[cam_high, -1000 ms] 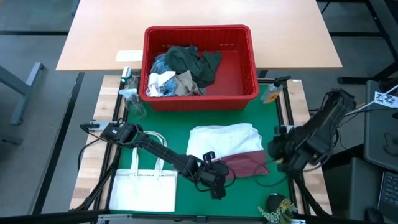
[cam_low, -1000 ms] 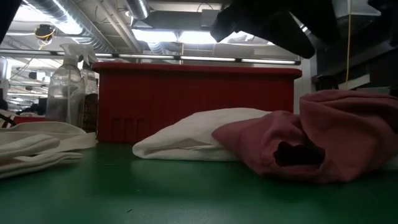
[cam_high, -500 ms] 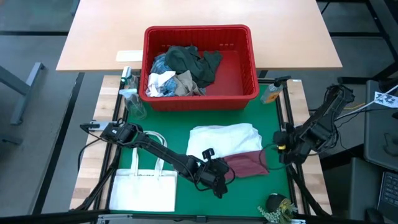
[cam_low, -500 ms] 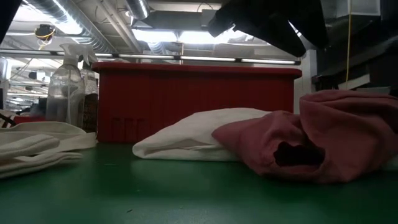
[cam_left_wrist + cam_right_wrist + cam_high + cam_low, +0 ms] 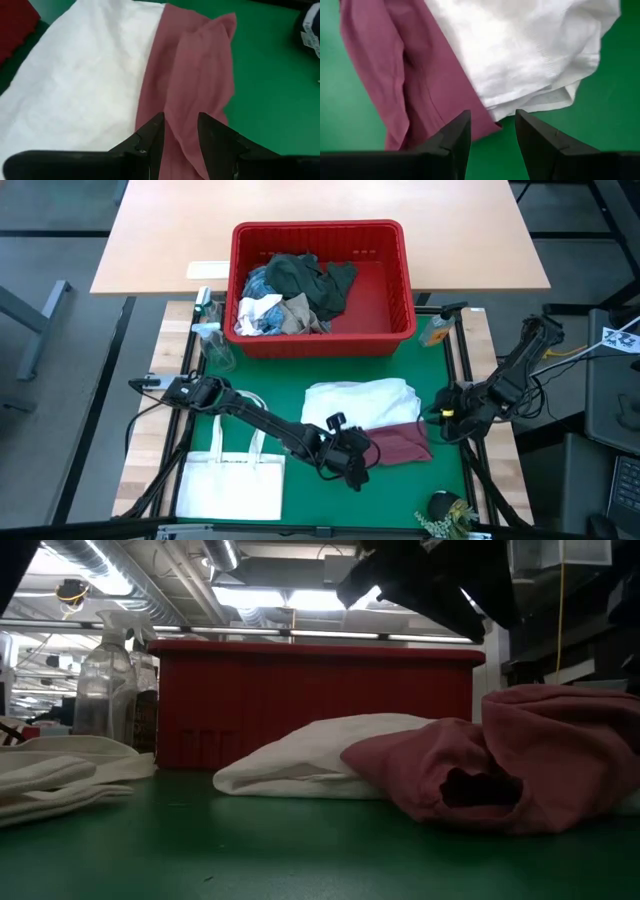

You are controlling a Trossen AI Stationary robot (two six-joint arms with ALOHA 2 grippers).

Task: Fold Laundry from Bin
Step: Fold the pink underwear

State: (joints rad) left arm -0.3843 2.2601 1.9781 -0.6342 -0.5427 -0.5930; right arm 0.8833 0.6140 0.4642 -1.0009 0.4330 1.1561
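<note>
A folded white garment (image 5: 360, 405) lies on the green mat. A maroon garment (image 5: 400, 442) lies along its near edge, partly on top of it. My left gripper (image 5: 355, 458) is over the maroon garment's left end, slanting down and open, with a raised fold of the cloth (image 5: 182, 100) showing between its fingers. My right gripper (image 5: 440, 420) is open by the mat's right edge, clear of both garments, with the edges of both showing between its fingers (image 5: 492, 116). More laundry (image 5: 290, 295) is heaped in the red bin (image 5: 405, 280) at the far side. My left gripper has a finger (image 5: 152, 135) on either side of the maroon garment's raised fold (image 5: 181, 145). I cannot tell whether the fingers touch the cloth. The garment lies slack on the mat and on the white garment.
A flat white tote bag (image 5: 232, 485) lies at the near left of the mat. A clear spray bottle (image 5: 210, 340) stands by the bin's left near corner, and a small orange item (image 5: 437, 330) by its right near corner. A small sprig (image 5: 445, 510) sits at the near right.
My right arm has sunk, and its gripper has rolled. My left gripper has turned a little over the maroon garment's left end. Both garments lie as before.
</note>
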